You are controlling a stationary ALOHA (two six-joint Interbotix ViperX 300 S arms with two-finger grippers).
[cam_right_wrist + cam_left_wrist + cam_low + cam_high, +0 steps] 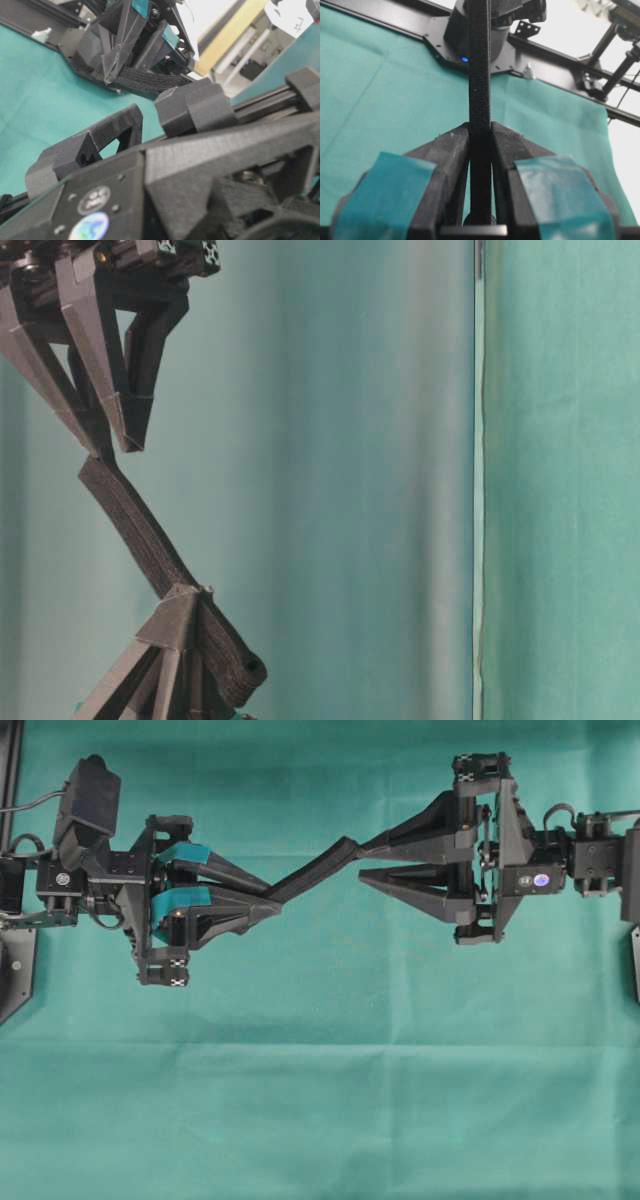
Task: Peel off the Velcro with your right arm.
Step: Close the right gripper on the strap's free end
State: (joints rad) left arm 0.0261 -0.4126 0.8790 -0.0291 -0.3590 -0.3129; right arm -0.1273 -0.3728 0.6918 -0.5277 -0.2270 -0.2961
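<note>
The right gripper (368,862) reaches in from the right edge of the overhead view with its two plain black pointed fingers spread, a clear gap between their tips. The upper finger (415,833) touches the far end of the Velcro (312,870); the lower finger (410,880) stands apart from the strip, so nothing is pinched there. A small blue light glows on the right arm (590,855) at its base.

The left gripper (270,895), with teal tape on its fingers, is clamped on the near end of the Velcro. In the left wrist view the strip (480,75) runs straight out from between the closed pads (452,150) toward the opposite arm. In the table-level view the strip (135,525) spans slantwise between the two grippers, held above the cloth, its small rounded end poking out beside the lower fingers.

Beneath both arms lies a green cloth (320,1100), faintly creased, with one long fold line crossing it from side to side in the overhead view. It covers the whole work surface. A black metal frame (385,17) borders the cloth's far edge in the left wrist view, with bright, washed-out room beyond it. The right wrist view shows blurred background shapes, including a yellowish slanted board (230,37).
</note>
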